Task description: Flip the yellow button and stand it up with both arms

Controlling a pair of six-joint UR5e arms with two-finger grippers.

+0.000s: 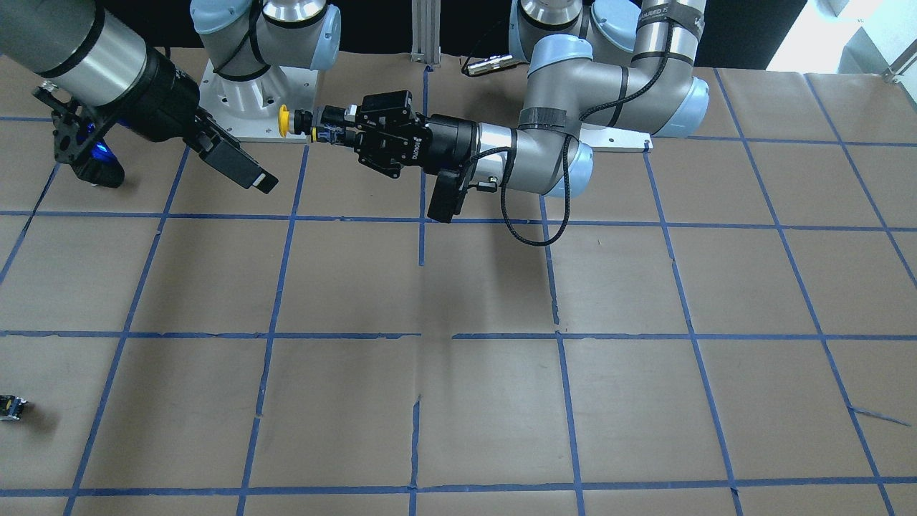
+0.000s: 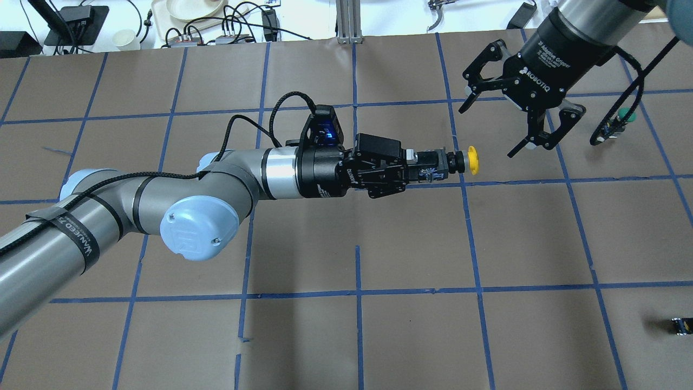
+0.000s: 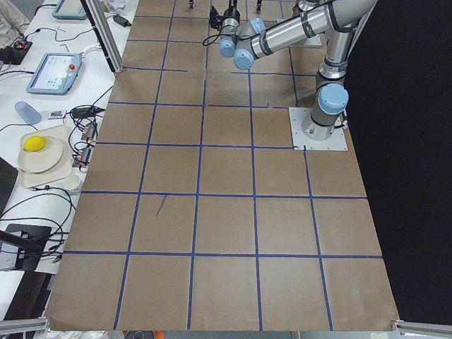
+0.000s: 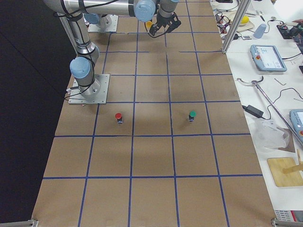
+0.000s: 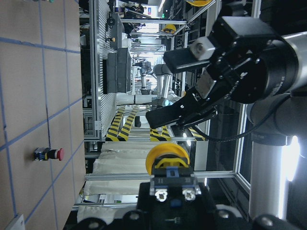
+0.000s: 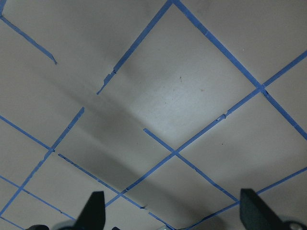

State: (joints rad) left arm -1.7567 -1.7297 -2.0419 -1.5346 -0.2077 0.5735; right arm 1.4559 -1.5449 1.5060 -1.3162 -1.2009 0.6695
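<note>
facing yellow button point(image 2: 472, 161): spread right claw point(image 2: 485, 133)

My R gripper point(image 4: 165, 27) hangs just beside yellow button point(image 4: 148, 23), far end; red button point(image 4: 118, 116) & green button point(image 4: 192, 115) stand apart, nearer.

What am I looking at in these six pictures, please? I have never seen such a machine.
These are two robot arms at a table covered with brown paper and blue tape lines. Four fixed cameras look from above, the front and both ends; two sit on the wrists. The left arm holds the yellow button in shut jaws, in the air. The right arm has open, empty jaws. On the table are a red button and a green button.
</note>
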